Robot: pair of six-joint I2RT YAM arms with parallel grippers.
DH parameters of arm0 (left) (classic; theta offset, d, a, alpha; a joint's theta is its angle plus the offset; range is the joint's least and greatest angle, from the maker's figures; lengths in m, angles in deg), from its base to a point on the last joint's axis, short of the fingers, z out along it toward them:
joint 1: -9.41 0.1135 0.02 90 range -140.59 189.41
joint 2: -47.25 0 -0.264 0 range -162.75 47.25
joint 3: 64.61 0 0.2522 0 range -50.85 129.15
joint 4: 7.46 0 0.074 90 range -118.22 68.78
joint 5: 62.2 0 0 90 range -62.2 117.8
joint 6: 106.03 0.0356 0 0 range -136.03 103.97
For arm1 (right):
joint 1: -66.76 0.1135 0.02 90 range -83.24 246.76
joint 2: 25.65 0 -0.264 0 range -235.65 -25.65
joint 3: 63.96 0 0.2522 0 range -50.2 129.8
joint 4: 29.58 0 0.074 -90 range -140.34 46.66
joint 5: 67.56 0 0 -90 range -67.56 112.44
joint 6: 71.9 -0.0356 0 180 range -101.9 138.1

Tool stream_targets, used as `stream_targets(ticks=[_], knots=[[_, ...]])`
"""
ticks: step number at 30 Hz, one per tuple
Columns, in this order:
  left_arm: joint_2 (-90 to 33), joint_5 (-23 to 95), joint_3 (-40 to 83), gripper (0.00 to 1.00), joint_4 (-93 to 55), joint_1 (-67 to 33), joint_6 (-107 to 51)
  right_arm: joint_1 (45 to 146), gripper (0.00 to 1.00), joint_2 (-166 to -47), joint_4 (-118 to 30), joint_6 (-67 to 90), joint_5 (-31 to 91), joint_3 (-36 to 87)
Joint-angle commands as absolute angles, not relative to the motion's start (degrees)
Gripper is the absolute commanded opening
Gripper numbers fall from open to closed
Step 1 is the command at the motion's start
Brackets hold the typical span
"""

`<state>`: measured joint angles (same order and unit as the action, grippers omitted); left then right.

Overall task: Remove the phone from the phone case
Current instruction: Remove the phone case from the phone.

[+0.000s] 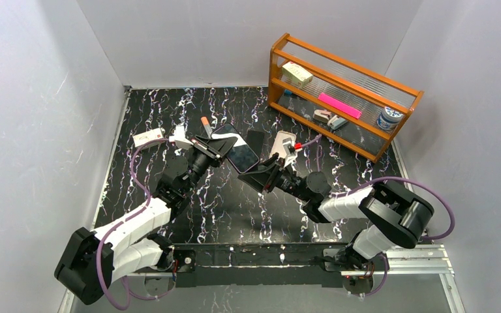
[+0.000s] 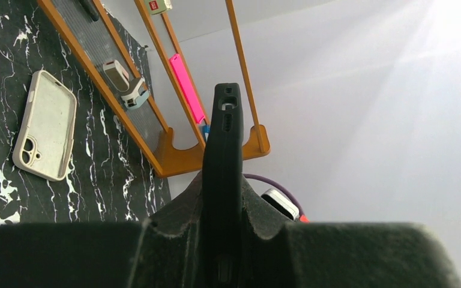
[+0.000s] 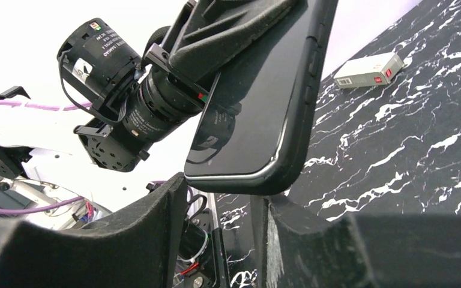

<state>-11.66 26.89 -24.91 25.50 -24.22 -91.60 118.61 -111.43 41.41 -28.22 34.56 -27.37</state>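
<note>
A black phone (image 1: 242, 156) in a black case is held tilted above the table, mid-scene. My left gripper (image 1: 216, 147) is shut on its far end. In the left wrist view the cased phone (image 2: 225, 144) stands edge-on between the closed pads, with the gripper (image 2: 225, 207) clamped on it. My right gripper (image 1: 261, 175) is open at the phone's near end. In the right wrist view the glossy screen (image 3: 258, 102) and the black case rim (image 3: 303, 129) hang just above the gap of the gripper (image 3: 222, 207). The phone's bottom corner sits close to the fingers (image 3: 156, 222), and contact cannot be told.
A beige empty phone case (image 1: 282, 145) lies on the marble table, also in the left wrist view (image 2: 45, 126). A dark flat item (image 1: 256, 138) lies beside it. A wooden rack (image 1: 339, 91) stands back right. A white box (image 1: 147, 137) and an orange marker (image 1: 205, 126) lie left.
</note>
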Motion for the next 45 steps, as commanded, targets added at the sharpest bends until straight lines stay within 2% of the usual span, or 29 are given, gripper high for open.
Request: stream_targets(ticks=[1, 11, 16, 19, 26, 30, 45], knots=[[-9.3, 24.9, -24.5, 0.0, 31.1, -25.2, -94.4, 118.9, 0.48, -112.6, 49.7, -26.2, 33.8, -24.8], [-9.0, 27.5, -24.1, 0.0, 31.2, -26.1, -98.4, 118.9, 0.24, -113.3, 47.9, -19.4, 29.0, -24.9], [-8.1, 27.8, -24.0, 0.0, 31.2, -26.5, -99.3, 118.8, 0.15, -112.9, 44.5, -15.7, 26.1, -24.7], [-7.7, 27.4, -24.4, 0.0, 31.2, -26.5, -98.2, 118.8, 0.21, -112.8, 45.6, -14.9, 29.0, -24.8], [-8.2, 26.5, -24.3, 0.0, 31.3, -26.5, -96.2, 118.8, 0.45, -112.0, 50.7, -17.0, 38.7, -26.5], [-7.8, 26.5, -23.6, 0.0, 31.2, -26.4, -93.7, 118.8, 0.54, -111.5, 53.1, -17.7, 41.5, -27.6], [-8.3, 27.8, -24.5, 0.0, 31.1, -26.5, -93.6, 118.8, 0.58, -109.0, 60.9, -21.4, 37.9, -27.8]])
